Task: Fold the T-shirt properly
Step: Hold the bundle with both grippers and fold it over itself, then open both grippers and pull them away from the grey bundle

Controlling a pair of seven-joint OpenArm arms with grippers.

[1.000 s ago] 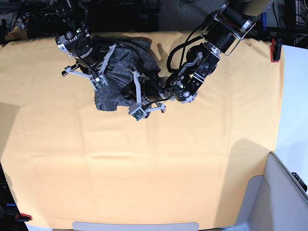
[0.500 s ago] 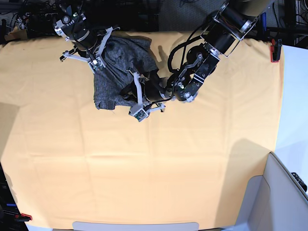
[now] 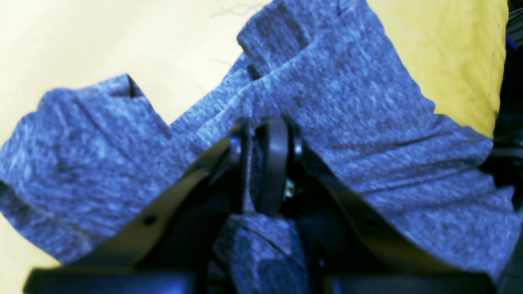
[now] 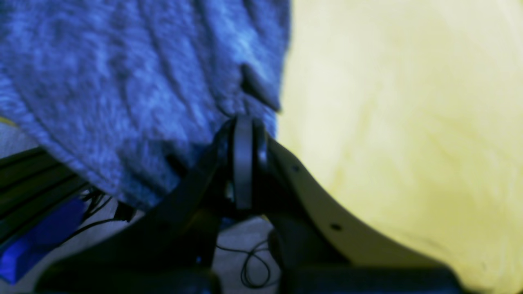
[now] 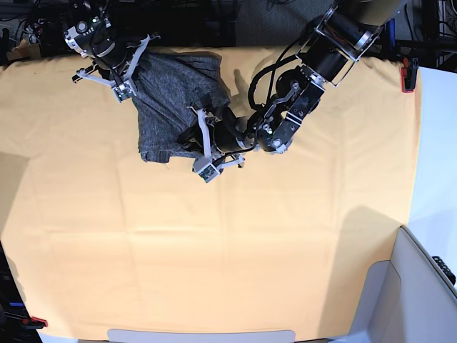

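The dark grey T-shirt lies bunched at the far left-centre of the yellow-orange table cloth. My right gripper is at the shirt's far left corner, near the table's back edge. In the right wrist view it is shut on the shirt's edge, which hangs stretched. My left gripper is at the shirt's near right side. In the left wrist view it is shut on a fold of the shirt.
The table's back edge runs just behind my right gripper, with floor and cables past it. A red clamp holds the cloth at the far right. A pale grey bin stands at the near right corner.
My right gripper has moved up and left toward the back edge, pulling the shirt's corner out and stretching the fabric. My left gripper has stayed almost in place.
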